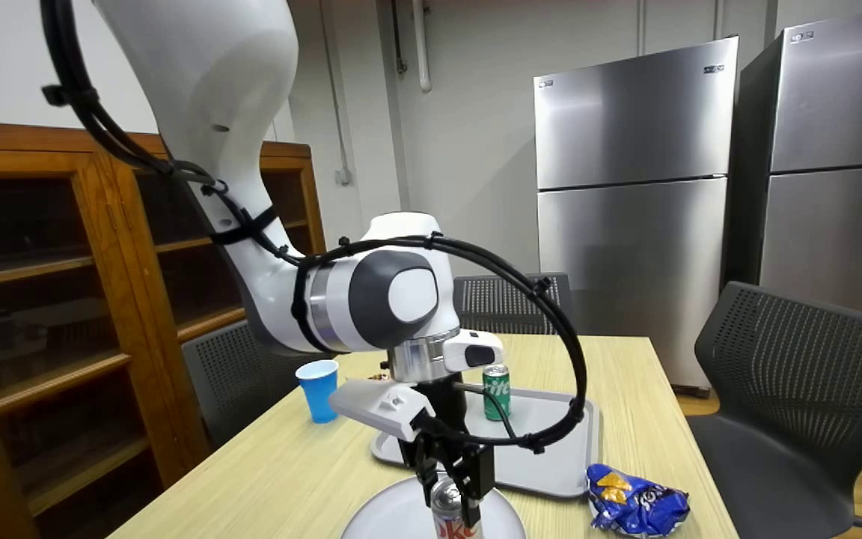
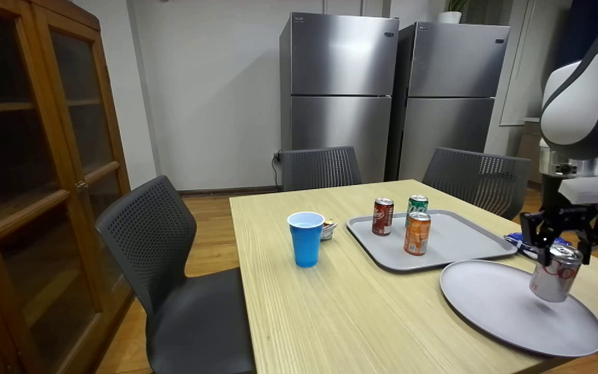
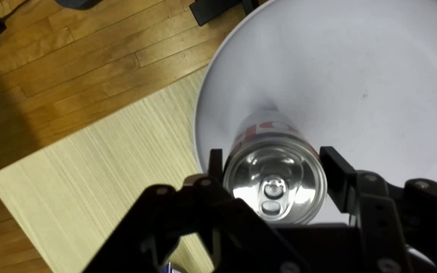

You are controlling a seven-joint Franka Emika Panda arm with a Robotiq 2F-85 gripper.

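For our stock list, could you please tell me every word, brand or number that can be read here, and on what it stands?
"oke", part of a word: silver can.
"ite", part of a word: green can.
Too small or blurred to read: red can, orange can, blue snack bag, fridge badges.

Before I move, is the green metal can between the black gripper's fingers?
No: the gripper is closed around a red-lettered silver metal can; the green can stands on the rectangular grey tray.

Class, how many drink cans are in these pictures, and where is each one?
4: a silver can between the fingers; a red can, a green can and an orange can on the gray tray. Others may be hidden.
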